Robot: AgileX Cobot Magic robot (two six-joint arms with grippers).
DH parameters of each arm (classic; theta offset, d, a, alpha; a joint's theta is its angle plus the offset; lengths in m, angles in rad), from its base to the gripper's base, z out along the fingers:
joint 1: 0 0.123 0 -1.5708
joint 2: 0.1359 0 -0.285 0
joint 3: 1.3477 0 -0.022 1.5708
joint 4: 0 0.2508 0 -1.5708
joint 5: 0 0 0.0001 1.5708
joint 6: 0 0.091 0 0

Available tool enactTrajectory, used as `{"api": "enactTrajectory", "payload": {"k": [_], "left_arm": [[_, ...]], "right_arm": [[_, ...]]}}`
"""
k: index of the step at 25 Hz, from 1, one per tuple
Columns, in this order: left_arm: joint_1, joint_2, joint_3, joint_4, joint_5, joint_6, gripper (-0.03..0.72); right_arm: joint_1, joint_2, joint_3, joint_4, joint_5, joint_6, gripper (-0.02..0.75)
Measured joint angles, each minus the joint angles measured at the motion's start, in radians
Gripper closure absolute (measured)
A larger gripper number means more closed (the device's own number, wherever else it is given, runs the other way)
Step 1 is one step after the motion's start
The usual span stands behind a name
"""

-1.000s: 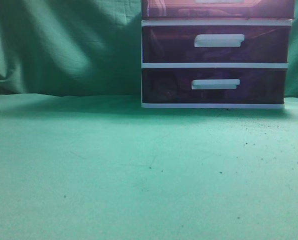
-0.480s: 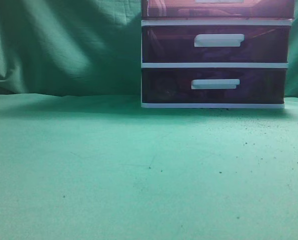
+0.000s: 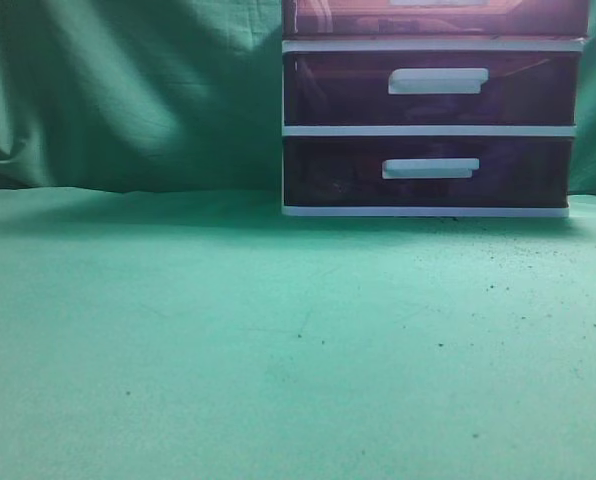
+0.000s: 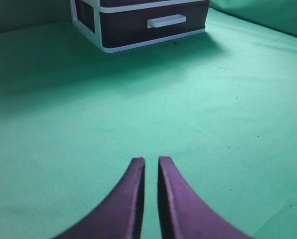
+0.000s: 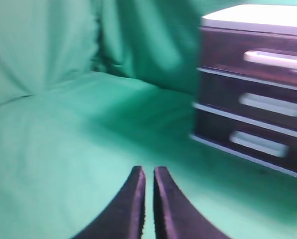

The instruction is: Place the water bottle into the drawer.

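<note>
Where drawer (image 3: 436, 17) shows, writing unreadable; both tools closed.

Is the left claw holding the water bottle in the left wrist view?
No: the left claw is shut on nothing, hovering above bare green cloth.

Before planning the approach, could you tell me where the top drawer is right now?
The top drawer sits shut at the upper right edge of the exterior view, above the two purple drawers, on the green cloth.
</note>
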Motion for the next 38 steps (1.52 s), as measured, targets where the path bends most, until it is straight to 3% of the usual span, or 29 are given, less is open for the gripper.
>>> {"api": "enactTrajectory", "payload": {"k": [3,10,14,22,38], "left_arm": [[0.000,0.000,0.000,0.000,0.000,0.000,0.631],[0.000,0.000,0.000,0.000,0.000,0.000,0.631],[0.000,0.000,0.000,0.000,-0.001,0.000,0.631],[0.000,0.000,0.000,0.000,-0.001,0.000,0.631],[0.000,0.000,0.000,0.000,-0.001,0.000,0.631]], "right_arm": [[-0.152,-0.102,0.039,-0.011,0.053,-0.004,0.691],[-0.491,-0.362,0.259,-0.033,0.017,0.014,0.691],[-0.620,-0.385,0.327,-0.039,0.015,0.015,0.691],[-0.692,-0.385,0.495,-0.050,0.009,0.015,0.691],[-0.692,-0.385,0.499,-0.046,0.009,0.015,0.691]]}}
